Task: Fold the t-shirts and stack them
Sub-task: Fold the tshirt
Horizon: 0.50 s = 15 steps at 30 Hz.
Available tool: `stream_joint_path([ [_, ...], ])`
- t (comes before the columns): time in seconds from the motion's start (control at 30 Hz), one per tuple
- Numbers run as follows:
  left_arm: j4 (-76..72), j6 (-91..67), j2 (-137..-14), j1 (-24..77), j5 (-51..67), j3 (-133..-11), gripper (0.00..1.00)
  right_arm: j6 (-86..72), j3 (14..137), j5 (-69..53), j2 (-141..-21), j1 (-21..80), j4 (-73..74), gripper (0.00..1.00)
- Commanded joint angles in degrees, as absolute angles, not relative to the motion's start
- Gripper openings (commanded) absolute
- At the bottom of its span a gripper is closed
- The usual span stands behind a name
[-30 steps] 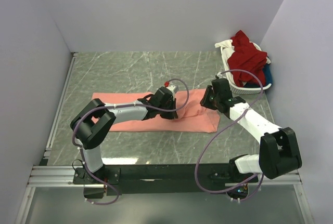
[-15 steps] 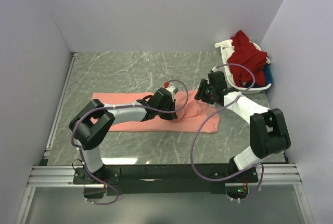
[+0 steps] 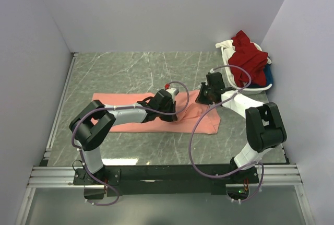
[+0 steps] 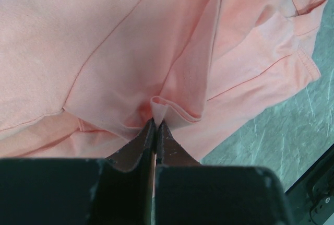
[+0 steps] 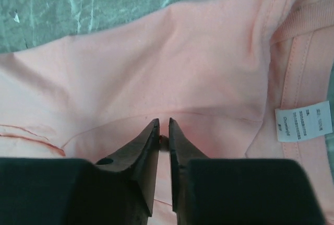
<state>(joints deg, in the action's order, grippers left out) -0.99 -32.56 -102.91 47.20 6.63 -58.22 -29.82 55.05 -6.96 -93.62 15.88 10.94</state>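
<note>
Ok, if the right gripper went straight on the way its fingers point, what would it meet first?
The salmon-pink t-shirt: the right gripper has its fingers right on that cloth, nearly shut but not pinching a fold. Ahead lies more shirt, then the marble table, though depth is unclear.

I see the salmon-pink cloth t-shirt (image 3: pixel 203 123) spread across the middle of the counter (image 3: pixel 130 68), right end bunched. A dark red shirt (image 3: pixel 248 55), white shirt (image 3: pixel 225 45) and blue shirt (image 3: pixel 267 76) are heaped at its far-right corner.
</note>
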Motion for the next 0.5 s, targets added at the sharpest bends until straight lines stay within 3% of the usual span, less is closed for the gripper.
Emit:
stream_joint_path([
  [0.0, -1.85, -31.73, -100.64, 47.64, 6.51, -58.01, 0.06, -30.23, 53.27, -7.38, -89.22, 16.08, 9.93, 0.16],
  [0.13, -1.23, -32.52, -99.85, 47.64, 5.19, -58.09, 0.07, -30.41, 49.76, -8.08, -83.34, 16.17, 10.54, 0.07],
  [0.47, -0.18, -34.01, -96.86, 47.55, 1.41, -57.22, 0.14, -31.02, 43.51, -10.90, -72.43, 16.87, 12.66, 0.02],
])
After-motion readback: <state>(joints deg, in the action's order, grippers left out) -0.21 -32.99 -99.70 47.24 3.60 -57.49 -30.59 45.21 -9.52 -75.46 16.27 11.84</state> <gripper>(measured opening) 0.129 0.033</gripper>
